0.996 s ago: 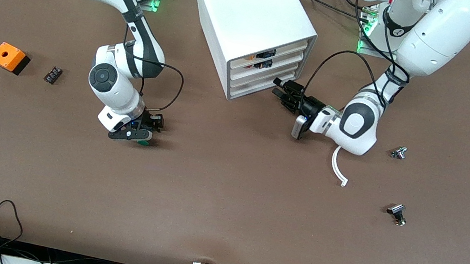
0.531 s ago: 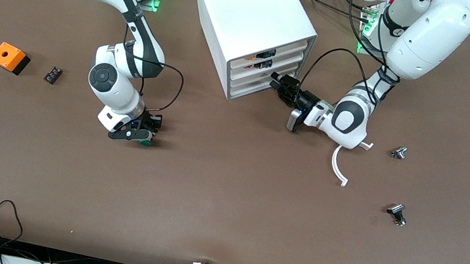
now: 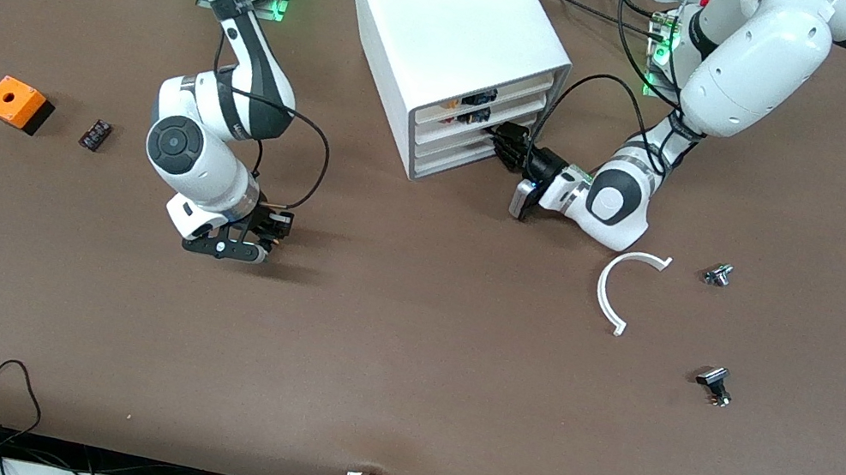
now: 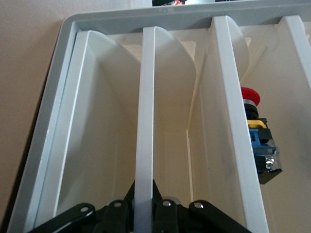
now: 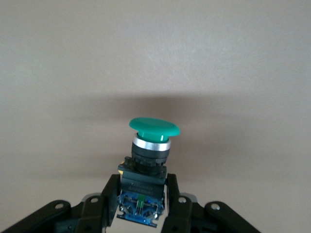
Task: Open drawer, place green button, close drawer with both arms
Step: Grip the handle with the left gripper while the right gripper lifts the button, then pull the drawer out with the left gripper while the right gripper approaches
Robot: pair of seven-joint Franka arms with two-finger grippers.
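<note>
The button [image 5: 154, 127] has a round green cap and a black and blue body. My right gripper [image 5: 142, 204] is shut on that body and holds it just above the brown table. In the front view the right gripper [image 3: 248, 240] hides the button. My left gripper [image 3: 504, 147] is at the front of the white cabinet [image 3: 453, 16]. It is shut on the front lip of a low drawer [image 4: 146, 121]. That drawer [image 3: 466, 151] stands pushed in. I cannot tell whether it is the lowest one. In the left wrist view the left gripper [image 4: 144, 189] pinches the white lip between its fingers.
An orange box [image 3: 17, 103] and a small black part [image 3: 96, 134] lie toward the right arm's end. A white curved strip [image 3: 622, 286] and two knob parts [image 3: 718, 275] [image 3: 715, 385] lie toward the left arm's end. A red-capped button [image 4: 250, 97] sits in an upper drawer.
My left gripper moved in to the cabinet front and closed on the drawer lip. My right gripper closed on the button and shifted slightly toward the right arm's end.
</note>
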